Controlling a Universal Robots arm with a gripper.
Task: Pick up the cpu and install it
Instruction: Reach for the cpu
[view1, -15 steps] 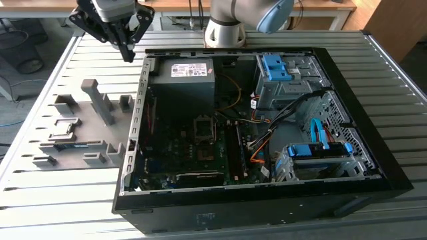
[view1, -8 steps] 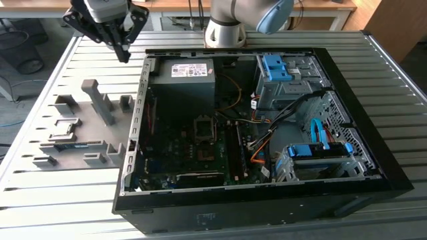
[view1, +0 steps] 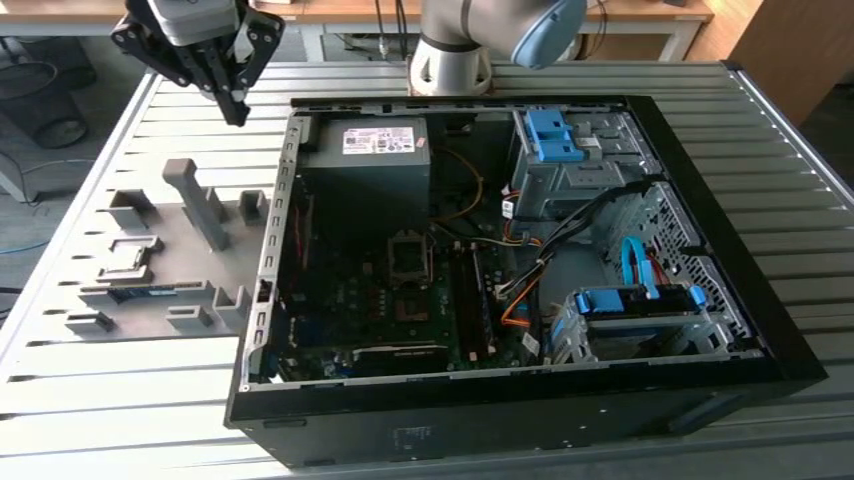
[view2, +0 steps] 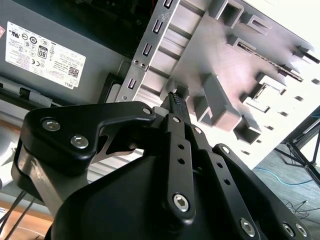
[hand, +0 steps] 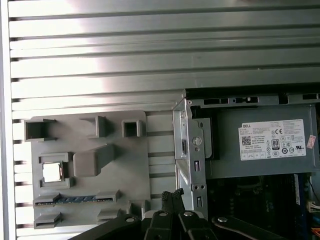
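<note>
Slatted metal table (view1: 134, 420), wide bare strips along its far side and along its near edge. Open PC case (view1: 534, 425) lay on its side mid-table, taking most of the room. Inside it: PSU (view1: 380, 150) at the far end, motherboard with the socket (view1: 407, 255) mid-board, drive cages with blue latches on the exterior view's right, loose cables between. Grey tray (view1: 180, 255) sat just beside the case on the exterior view's left, its edge close to the case wall, narrow gap only. The tray had raised holders. One long slot held a memory stick (hand: 75, 199). The cpu (hand: 51, 172) lay flat in a square holder next to that slot, untouched. Gripper (view1: 239, 112) hung above the table near the case's far corner, well apart from the cpu, fingers pressed together, empty.
</note>
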